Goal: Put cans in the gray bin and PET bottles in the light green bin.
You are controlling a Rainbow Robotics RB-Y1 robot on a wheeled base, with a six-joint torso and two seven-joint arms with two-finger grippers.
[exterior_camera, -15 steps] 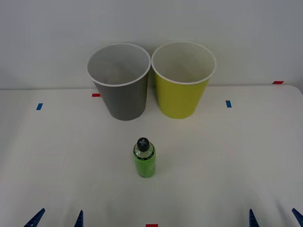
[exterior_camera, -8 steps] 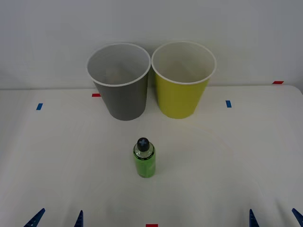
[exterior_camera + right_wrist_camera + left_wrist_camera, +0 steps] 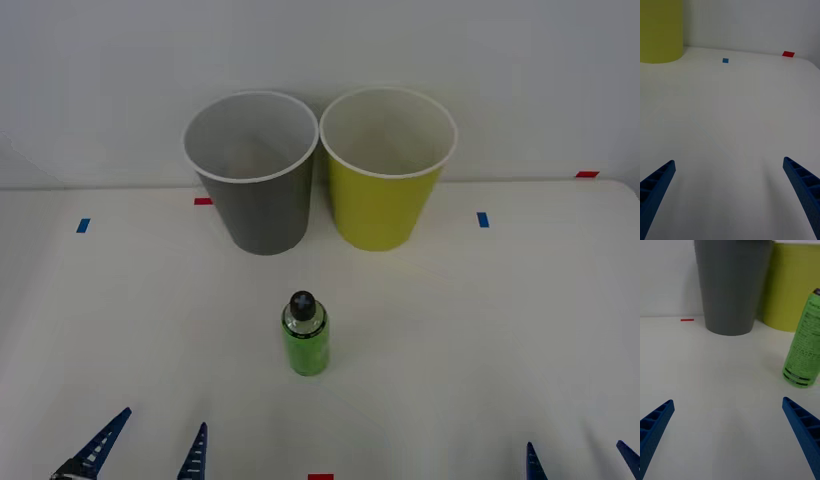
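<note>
PET bottle (image 3: 305, 338) upright at frame centre on the counter (image 3: 480, 330), below gray bin (image 3: 254, 170) and light green bin (image 3: 385, 166). Likely light, smooth, tippy; best gripped mid-body. Label print unreadable. Left gripper (image 3: 145, 455) lower left, fingers apart; right gripper (image 3: 580, 462) lower right, apart.
</note>
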